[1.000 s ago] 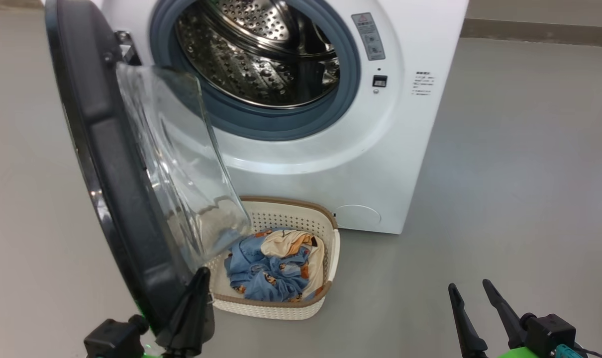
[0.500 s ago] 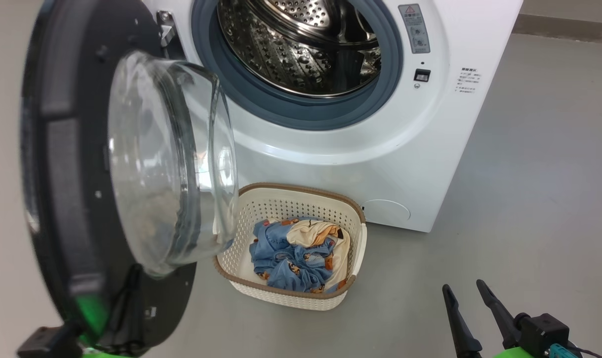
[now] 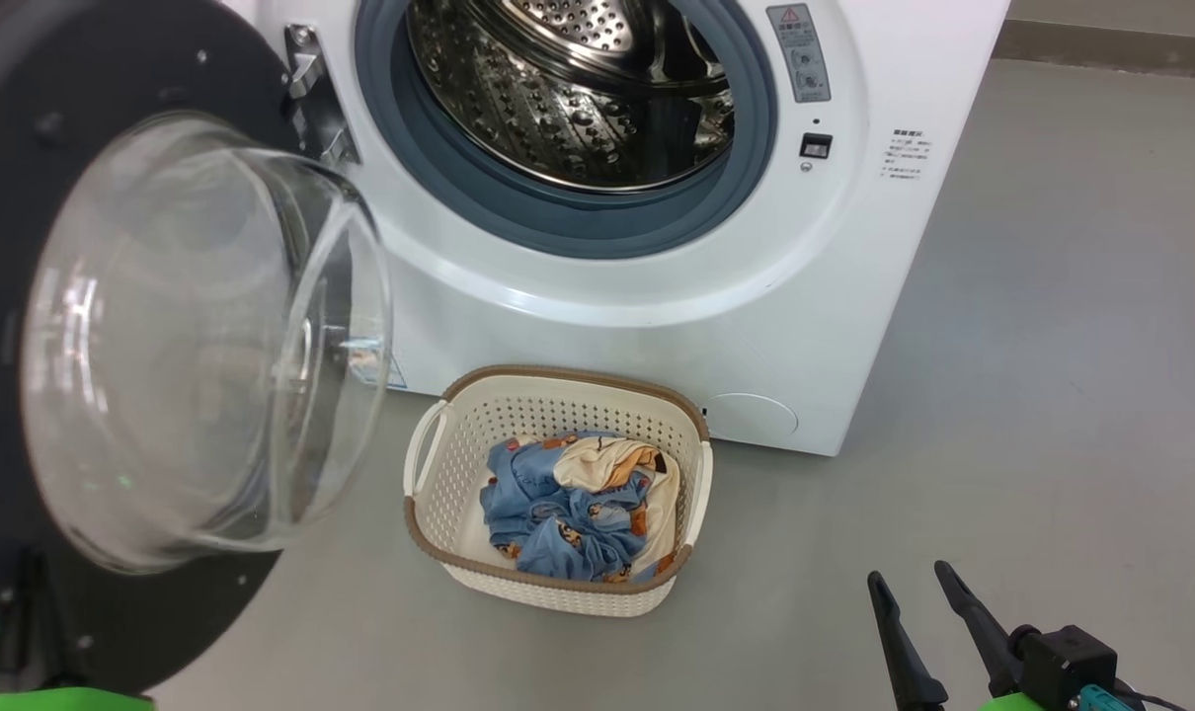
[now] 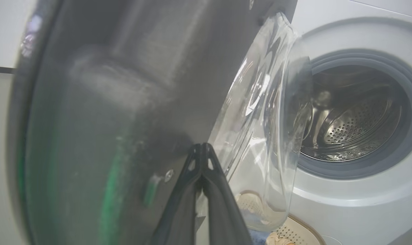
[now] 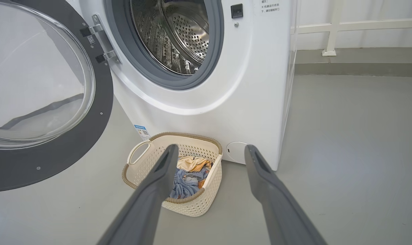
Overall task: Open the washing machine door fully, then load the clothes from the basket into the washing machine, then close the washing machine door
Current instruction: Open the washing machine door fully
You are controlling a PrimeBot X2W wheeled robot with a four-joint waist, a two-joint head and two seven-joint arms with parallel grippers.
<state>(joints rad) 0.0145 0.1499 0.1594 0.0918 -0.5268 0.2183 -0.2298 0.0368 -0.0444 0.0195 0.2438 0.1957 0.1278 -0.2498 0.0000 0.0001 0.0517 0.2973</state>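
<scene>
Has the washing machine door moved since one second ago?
Yes. The washing machine door has swung further open, away from the front of the washing machine, and no longer overlaps the basket.

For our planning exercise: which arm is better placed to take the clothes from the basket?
Probably the right: the right claw is open and free, facing the clothes in the basket; the left claw is shut, close by the washing machine door.

White washing machine, perforated silver drum, blue-grey gasket, dark grey door with clear glass, cream perforated basket with brown rim, light-blue clothes with orange-brown prints, grey floor
</scene>
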